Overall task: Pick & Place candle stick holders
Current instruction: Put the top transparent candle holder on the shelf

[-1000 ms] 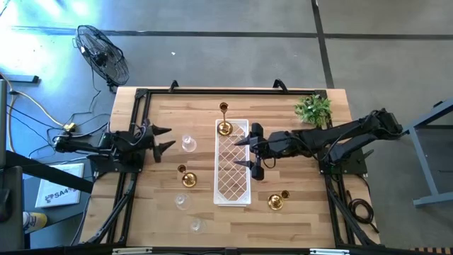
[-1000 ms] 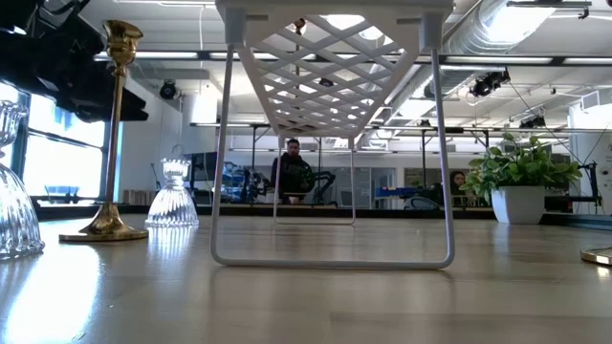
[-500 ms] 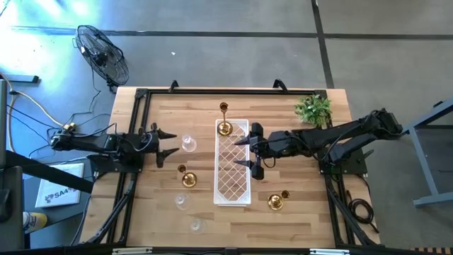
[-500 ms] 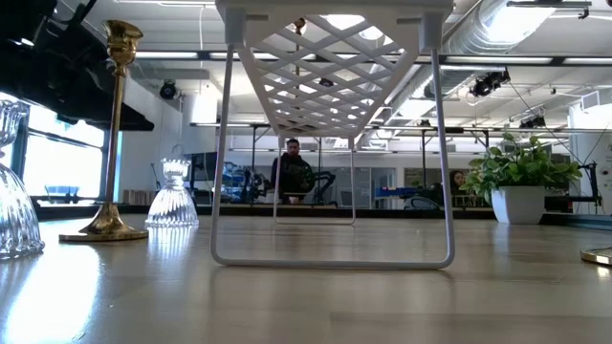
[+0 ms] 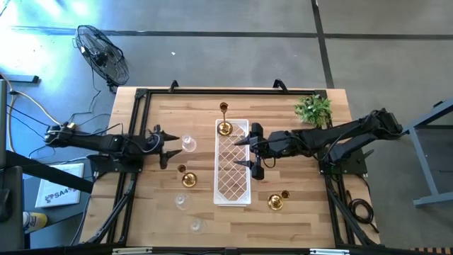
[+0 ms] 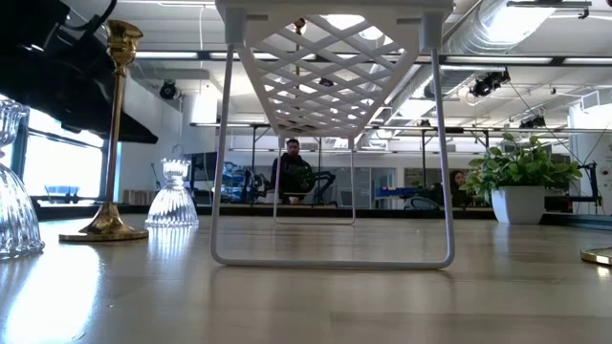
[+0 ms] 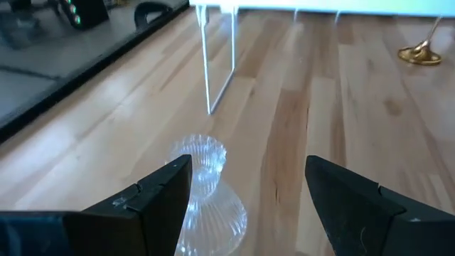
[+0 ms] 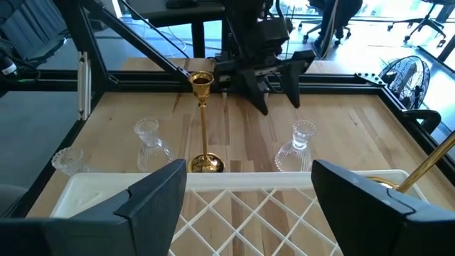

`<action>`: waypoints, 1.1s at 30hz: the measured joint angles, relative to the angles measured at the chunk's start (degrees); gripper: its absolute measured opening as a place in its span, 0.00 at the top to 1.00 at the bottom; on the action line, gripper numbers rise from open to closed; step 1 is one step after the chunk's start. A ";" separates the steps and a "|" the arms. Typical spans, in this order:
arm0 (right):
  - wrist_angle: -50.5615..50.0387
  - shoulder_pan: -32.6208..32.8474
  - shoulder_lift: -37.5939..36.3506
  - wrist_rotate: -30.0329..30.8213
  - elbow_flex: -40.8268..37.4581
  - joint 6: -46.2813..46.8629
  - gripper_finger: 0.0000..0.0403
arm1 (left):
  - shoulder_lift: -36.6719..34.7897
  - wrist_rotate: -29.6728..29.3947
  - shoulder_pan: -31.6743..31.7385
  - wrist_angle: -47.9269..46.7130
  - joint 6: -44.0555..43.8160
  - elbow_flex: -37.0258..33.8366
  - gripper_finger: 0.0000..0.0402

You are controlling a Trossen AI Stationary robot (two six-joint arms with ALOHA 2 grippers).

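A clear glass holder (image 5: 188, 144) stands on its round base on the table, left of the white lattice tray (image 5: 232, 177). My left gripper (image 5: 172, 146) is open and empty, level with this holder and just short of it; the left wrist view shows the holder (image 7: 207, 190) just ahead of the spread fingers. My right gripper (image 5: 248, 151) is open and empty over the tray's right edge. A tall-stemmed brass holder (image 5: 224, 127) stands on the tray's far end. Another brass holder (image 5: 187, 178) stands left of the tray, and a third (image 5: 276, 201) to its right.
Two more glass holders (image 5: 181, 202) (image 5: 196, 225) stand near the front edge, left of the tray. A green plant (image 5: 313, 108) stands at the far right corner. The tray stands on thin wire legs (image 6: 218, 162). People show in the room beyond the table.
My left gripper has moved toward the table's right edge, toward the glass holder beside the tray, and has stayed open. My right gripper and all the holders have kept still.
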 joint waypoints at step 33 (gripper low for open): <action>-0.56 0.00 0.00 0.00 0.00 0.00 0.26 | 15.86 -8.94 0.04 8.29 -3.30 0.22 0.33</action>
